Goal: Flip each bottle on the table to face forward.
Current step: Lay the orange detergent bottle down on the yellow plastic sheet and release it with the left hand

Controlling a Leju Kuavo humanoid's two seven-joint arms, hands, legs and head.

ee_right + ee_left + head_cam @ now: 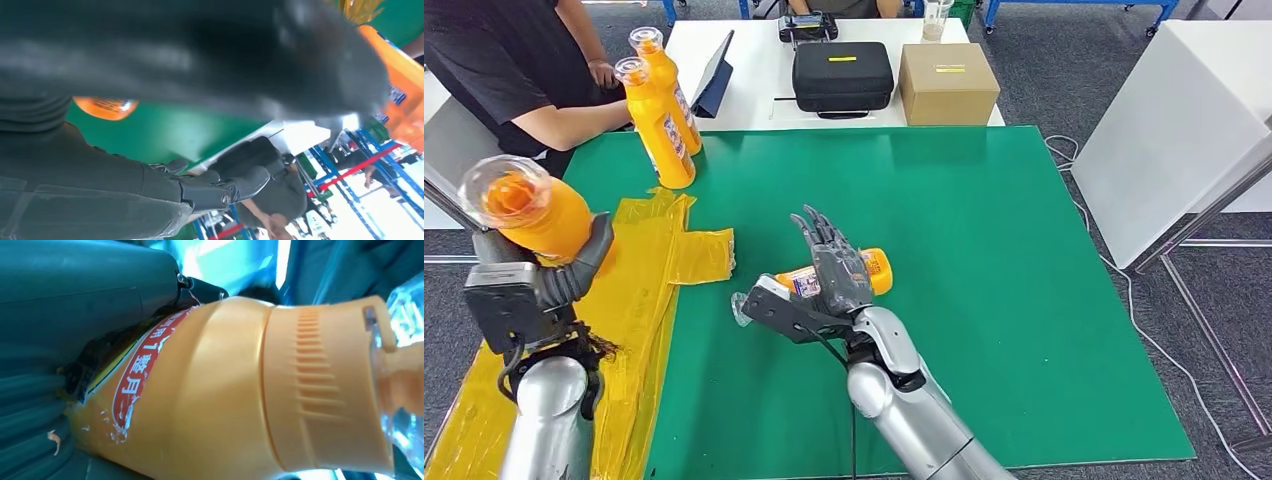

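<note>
My left hand (pixel 564 275) grips an orange bottle (pixel 529 210) and holds it raised at the left, clear-capped end toward the camera. In the left wrist view the bottle (pixel 215 390) shows a red label, with my hand (pixel 75 300) wrapped round its body. A second orange bottle (pixel 879 270) lies on its side on the green mat (pixel 984 250). My right hand (pixel 834 265) is over it with fingers stretched out straight, hiding most of it. Two more orange bottles (pixel 659 125) stand upright at the mat's back left corner.
A person in black sits at the back left with an arm (pixel 574 122) by the upright bottles. Crumpled yellow plastic (pixel 659 265) covers the mat's left side. A black case (pixel 842 75), a cardboard box (pixel 948 82) and a tablet (pixel 714 75) sit on the white table behind.
</note>
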